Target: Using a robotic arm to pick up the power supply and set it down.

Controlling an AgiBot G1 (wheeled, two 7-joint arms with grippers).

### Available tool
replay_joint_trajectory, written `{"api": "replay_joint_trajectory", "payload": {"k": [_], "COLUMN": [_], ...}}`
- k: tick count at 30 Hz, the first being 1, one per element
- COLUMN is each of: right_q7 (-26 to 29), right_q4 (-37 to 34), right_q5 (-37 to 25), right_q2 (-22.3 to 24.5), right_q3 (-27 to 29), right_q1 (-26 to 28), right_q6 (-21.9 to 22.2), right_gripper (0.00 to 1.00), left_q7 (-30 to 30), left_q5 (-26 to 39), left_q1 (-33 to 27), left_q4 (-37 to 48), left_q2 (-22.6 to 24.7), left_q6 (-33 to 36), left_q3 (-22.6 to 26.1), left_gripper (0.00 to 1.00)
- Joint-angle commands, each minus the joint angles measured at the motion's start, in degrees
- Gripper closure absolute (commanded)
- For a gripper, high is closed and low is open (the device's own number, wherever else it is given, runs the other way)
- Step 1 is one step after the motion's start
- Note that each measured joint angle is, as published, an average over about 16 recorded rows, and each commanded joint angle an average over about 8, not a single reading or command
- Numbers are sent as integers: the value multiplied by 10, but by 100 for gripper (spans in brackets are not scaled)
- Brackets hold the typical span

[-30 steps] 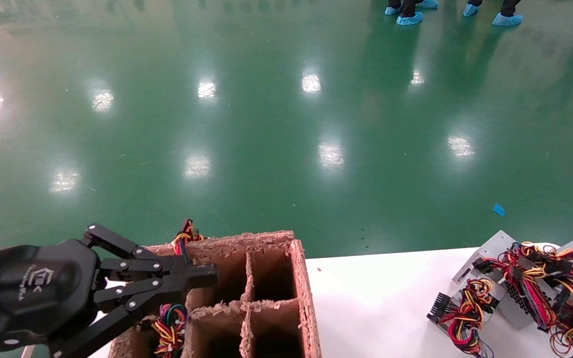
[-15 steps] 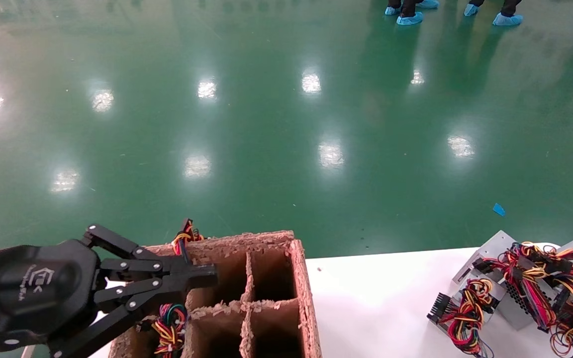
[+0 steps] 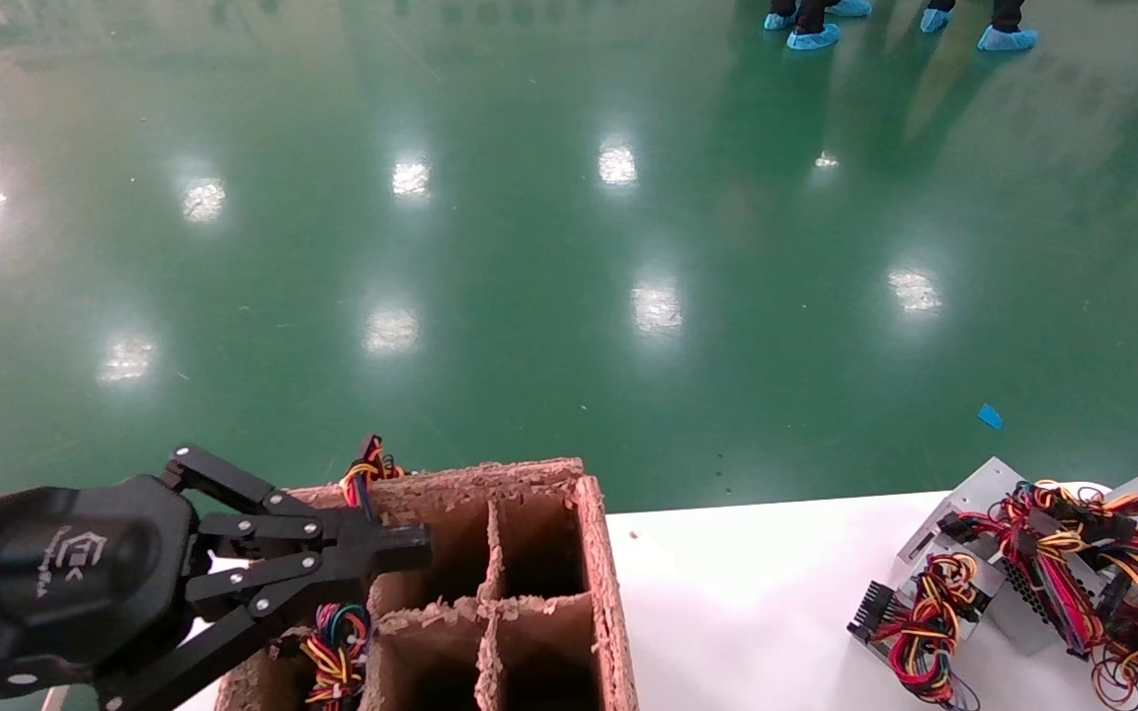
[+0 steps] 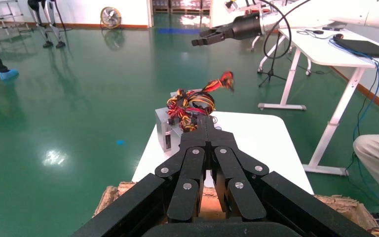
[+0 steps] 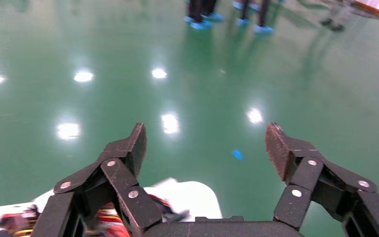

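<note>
The power supply [image 3: 974, 494] is a silver box lying in a pile on the white table [image 3: 747, 592] at the right. Its red, yellow and black wires end in a black plug [image 3: 872, 604]. The left wrist view shows it too, power supply [image 4: 167, 131] beyond my fingers. My left gripper [image 3: 421, 548] is shut with nothing in it, hovering over the cardboard divider box [image 3: 594, 553] at the lower left, far from the pile. My right gripper [image 5: 205, 143] is open and empty, high above the table's far end; the wire bundle [image 5: 108, 217] shows below it. It is out of the head view.
In a left cell of the cardboard box sits another unit whose wires [image 3: 337, 642] include green and blue. More silver units with tangled wires [image 3: 1122, 583] crowd the table's right end. Green floor lies beyond, with people's feet [image 3: 811, 38] far back.
</note>
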Motion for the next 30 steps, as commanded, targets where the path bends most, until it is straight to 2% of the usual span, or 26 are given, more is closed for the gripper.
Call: {"api": "replay_joint_trajectory", "payload": {"k": [1, 7, 23, 24, 30], "right_q7": [-37, -81, -102, -104, -113], "right_q4": [0, -3, -15, -16, -21], "right_q5": [15, 37, 80, 83, 100], "right_q2": [-12, -26, -27, -27, -28], "right_q3": [15, 3, -161, -172, -234], "right_q1": [18, 63, 233, 244, 310], "right_q6": [-35, -87, -227, -236, -291], "right_gripper": [0, 0, 0, 0, 0], "left_q7": [0, 0, 0, 0, 0], "left_q5": [0, 0, 0, 0, 0], "left_q1": [0, 0, 0, 0, 0], "left_q4": [0, 0, 0, 0, 0], "left_q2": [0, 0, 0, 0, 0], "left_q6": [0, 0, 0, 0, 0], "left_q3": [0, 0, 0, 0, 0], "left_gripper": [100, 100, 100, 97, 22]}}
